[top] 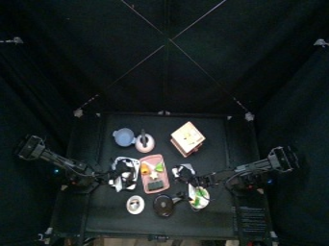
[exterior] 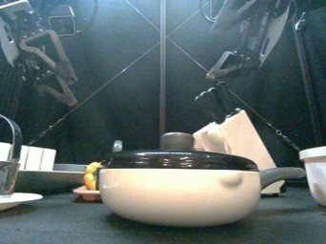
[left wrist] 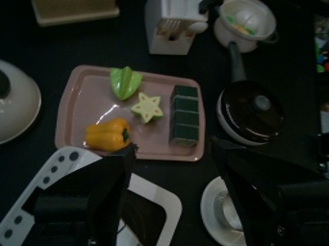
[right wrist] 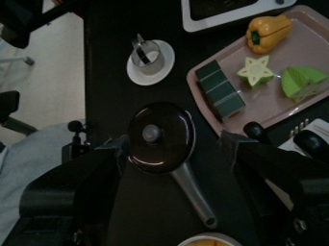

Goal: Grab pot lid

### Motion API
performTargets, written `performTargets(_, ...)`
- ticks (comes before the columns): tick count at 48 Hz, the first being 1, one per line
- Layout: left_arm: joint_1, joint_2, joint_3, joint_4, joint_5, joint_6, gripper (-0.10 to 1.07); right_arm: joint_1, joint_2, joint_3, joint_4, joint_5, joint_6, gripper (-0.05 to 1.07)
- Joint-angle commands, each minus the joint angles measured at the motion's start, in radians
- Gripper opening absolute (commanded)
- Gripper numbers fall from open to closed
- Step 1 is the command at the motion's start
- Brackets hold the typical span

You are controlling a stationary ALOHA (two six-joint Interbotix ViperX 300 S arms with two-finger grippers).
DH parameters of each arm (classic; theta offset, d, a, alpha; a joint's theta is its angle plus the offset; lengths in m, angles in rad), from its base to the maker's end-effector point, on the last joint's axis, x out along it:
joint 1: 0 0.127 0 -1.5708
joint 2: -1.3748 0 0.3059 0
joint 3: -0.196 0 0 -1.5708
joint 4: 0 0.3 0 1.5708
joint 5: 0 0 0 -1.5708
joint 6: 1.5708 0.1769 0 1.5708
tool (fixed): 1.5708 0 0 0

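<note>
The pot lid (right wrist: 164, 135) sits on its pan near the counter's (top: 221, 135) front edge, just in front of the pink tray (right wrist: 298, 53). The right gripper (right wrist: 180, 178) hovers over it, jaws spread wide. The left gripper (left wrist: 167, 187) hangs to the left of the tray, jaws likewise parted and empty.

pot lid (right wrist: 162, 135): glossy dark glass, metal rim
pot (exterior: 173, 195): smooth cream enamel
tray (left wrist: 85, 106): matt pink plastic

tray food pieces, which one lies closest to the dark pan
The dark green rectangular block, lying along the pink tray's edge that faces the pan. The star, green star fruit and yellow pepper sit farther away.
</note>
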Motion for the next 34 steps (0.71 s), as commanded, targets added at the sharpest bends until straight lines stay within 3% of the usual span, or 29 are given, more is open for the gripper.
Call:
performTargets(1,0.018,-0.018,0.005,0.055,-0.057,0.002,0.96,0.017,0.021,-0.038,-0.015,-0.009,-0.005,1.04)
performTargets(9,0.018,-0.015,0.037,0.107,-0.164,0.000,0.95,0.063,0.095,-0.077,-0.063,0.002,-0.006,1.04)
performTargets(22,0.021,-0.014,0.041,0.107,-0.192,-0.002,0.95,0.133,0.238,-0.186,-0.146,0.066,-0.008,1.04)
performTargets(34,0.020,-0.011,0.057,0.110,-0.288,0.002,0.96,0.201,0.394,-0.304,-0.241,0.201,-0.008,1.04)
